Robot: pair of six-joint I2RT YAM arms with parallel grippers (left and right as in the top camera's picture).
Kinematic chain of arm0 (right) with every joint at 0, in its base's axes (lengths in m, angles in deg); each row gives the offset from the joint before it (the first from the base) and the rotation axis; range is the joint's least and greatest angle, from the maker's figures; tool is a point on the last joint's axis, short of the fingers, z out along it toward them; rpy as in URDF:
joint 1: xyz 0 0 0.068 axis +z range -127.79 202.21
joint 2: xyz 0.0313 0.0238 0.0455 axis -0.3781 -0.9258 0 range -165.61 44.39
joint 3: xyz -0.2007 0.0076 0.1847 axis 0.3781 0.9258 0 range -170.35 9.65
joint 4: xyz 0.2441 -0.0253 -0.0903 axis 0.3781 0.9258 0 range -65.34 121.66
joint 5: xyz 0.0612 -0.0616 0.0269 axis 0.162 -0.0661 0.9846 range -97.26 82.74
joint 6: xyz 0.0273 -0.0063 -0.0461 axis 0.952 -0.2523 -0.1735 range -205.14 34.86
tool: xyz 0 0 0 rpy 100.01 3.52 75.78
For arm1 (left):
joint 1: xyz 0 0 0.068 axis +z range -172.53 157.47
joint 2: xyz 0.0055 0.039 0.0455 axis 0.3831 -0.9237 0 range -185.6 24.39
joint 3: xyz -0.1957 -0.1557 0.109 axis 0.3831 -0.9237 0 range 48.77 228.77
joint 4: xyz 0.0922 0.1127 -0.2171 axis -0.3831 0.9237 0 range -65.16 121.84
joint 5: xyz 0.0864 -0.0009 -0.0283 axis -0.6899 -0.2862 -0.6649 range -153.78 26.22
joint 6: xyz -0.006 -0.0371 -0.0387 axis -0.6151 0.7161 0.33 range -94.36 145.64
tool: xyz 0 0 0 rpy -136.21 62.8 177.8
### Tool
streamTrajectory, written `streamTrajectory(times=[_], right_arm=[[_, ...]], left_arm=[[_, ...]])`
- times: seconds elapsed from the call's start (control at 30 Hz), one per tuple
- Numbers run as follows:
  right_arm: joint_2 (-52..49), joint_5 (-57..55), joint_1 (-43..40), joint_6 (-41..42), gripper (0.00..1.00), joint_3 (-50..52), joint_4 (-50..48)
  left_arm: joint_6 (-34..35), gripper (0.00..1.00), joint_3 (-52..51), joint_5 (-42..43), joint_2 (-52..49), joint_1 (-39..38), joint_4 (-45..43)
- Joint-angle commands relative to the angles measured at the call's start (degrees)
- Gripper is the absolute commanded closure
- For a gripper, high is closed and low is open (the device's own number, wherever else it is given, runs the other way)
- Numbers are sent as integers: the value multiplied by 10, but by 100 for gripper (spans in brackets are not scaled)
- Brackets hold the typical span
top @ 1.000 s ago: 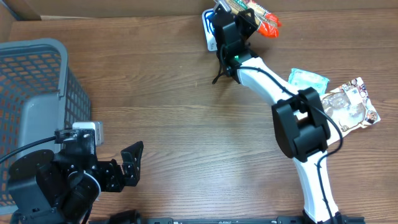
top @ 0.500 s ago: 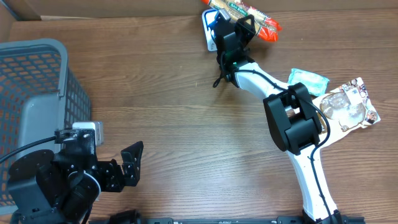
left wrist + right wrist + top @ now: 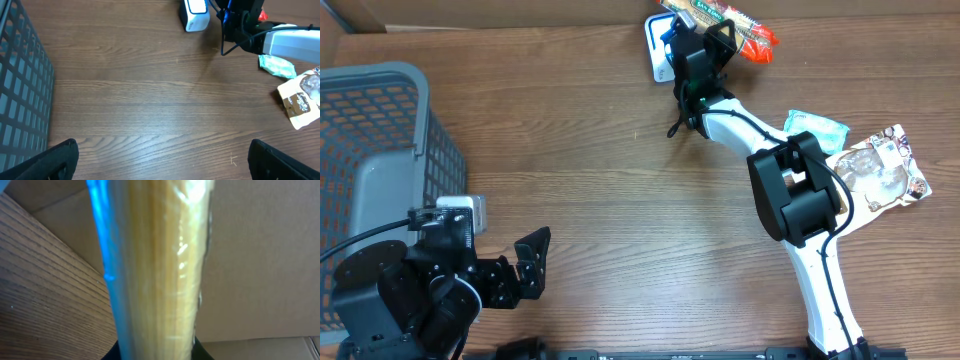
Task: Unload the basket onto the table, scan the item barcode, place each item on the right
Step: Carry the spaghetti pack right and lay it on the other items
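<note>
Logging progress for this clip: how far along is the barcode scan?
Done: the right hand grips the snack packet, off the table. In hand: it holds the packet close to the scanner. Left: the scan itself isn't confirmed; the left hand sits open beside the basket.

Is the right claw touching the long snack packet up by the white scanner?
Touching. In the right wrist view the snack packet stands clamped in the right claw, filling the picture.

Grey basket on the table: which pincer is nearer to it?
Left. The left pincer hangs open just beside the basket; the right pincer is far across the table, gripping a snack packet.
</note>
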Motion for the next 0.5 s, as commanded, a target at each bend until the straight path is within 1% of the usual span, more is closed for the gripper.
streamTrajectory(times=[0.0,0.37,0.47], right_arm=[[12,-10,-2,13,96,-21,-19],[22,-12,0,18,96,-20,-3],[50,-11,0,40,96,-20,32]], left_arm=[[-9,0,6,-2,0,2,-2],[-9,1,6,-2,0,2,-2],[-9,1,6,-2,0,2,-2]])
